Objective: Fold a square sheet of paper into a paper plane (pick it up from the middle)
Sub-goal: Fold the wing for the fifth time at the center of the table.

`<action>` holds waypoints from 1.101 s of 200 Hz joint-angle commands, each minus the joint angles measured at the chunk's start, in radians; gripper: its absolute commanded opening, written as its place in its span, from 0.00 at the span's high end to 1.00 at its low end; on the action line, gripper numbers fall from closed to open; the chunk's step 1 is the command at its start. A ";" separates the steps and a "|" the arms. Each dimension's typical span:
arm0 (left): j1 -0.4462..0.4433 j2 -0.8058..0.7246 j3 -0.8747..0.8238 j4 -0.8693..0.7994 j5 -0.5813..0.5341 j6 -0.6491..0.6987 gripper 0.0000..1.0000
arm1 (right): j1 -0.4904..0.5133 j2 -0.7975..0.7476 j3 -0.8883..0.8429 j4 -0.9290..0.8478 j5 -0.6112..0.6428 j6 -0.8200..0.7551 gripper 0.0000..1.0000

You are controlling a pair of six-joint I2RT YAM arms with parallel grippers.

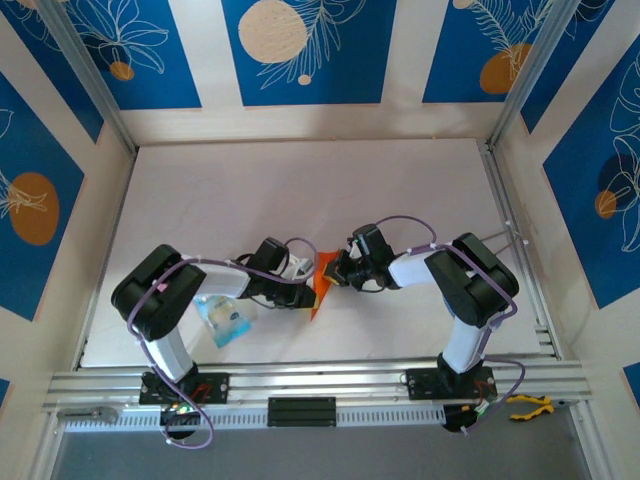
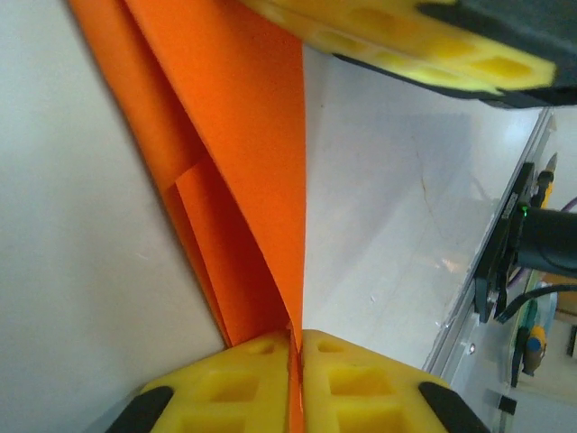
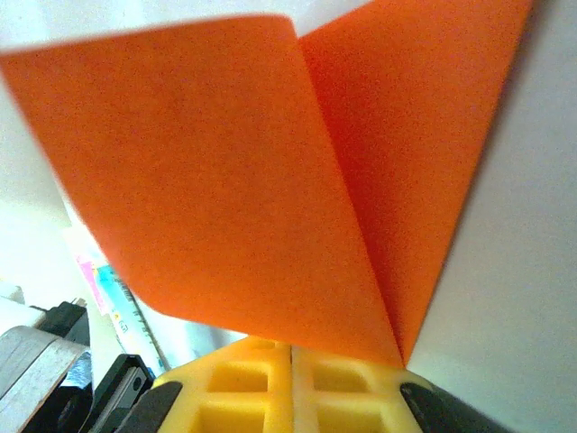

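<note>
Looking from above, the orange paper sheet (image 1: 321, 282) is in the middle of the tabletop between its left and right edges, a little closer to the near edge than to the far one, and the two arms meet there from both sides. The left gripper (image 2: 296, 350) has its yellow fingers nearly together with only the thin edge of the sheet between them, but it is not yet closed on the paper. The right gripper (image 3: 290, 356) is closed, and two orange flaps spread away from its pinch like an open book. The sheet therefore lies directly between the two sets of jaws, the left gripper at its left side and the right gripper at its right side, and neither arm is nearer than the other. In the top view the paper looks like a narrow strip that stands on its edge instead of lying flat. Its long axis runs from the far edge toward the near edge, and the thinner, pointed end is turned to the near edge. In the left wrist view I can see overlapping layers and a crease, so I judge that some folds are made but the dart shape is not finished. The next move probably needs one gripper to let go and take a new hold along this axis. A blue and clear packet (image 1: 225, 320) lies apart, toward the near left corner.
</note>
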 commanded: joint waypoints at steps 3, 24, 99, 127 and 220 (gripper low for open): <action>0.008 -0.016 0.003 -0.113 0.017 0.037 0.85 | 0.002 0.029 -0.001 -0.094 0.055 0.007 0.98; 0.008 -0.016 0.001 -0.119 0.022 0.038 0.85 | 0.005 0.029 -0.003 -0.098 0.063 0.013 0.98; 0.007 -0.007 0.001 -0.167 0.057 0.070 0.86 | 0.009 0.030 -0.001 -0.113 0.080 0.025 0.98; 0.009 -0.019 0.003 -0.200 0.053 0.089 0.86 | 0.012 0.031 0.004 -0.124 0.089 0.029 0.98; 0.008 -0.031 -0.002 -0.233 0.055 0.106 0.95 | 0.013 0.031 0.001 -0.135 0.100 0.035 0.98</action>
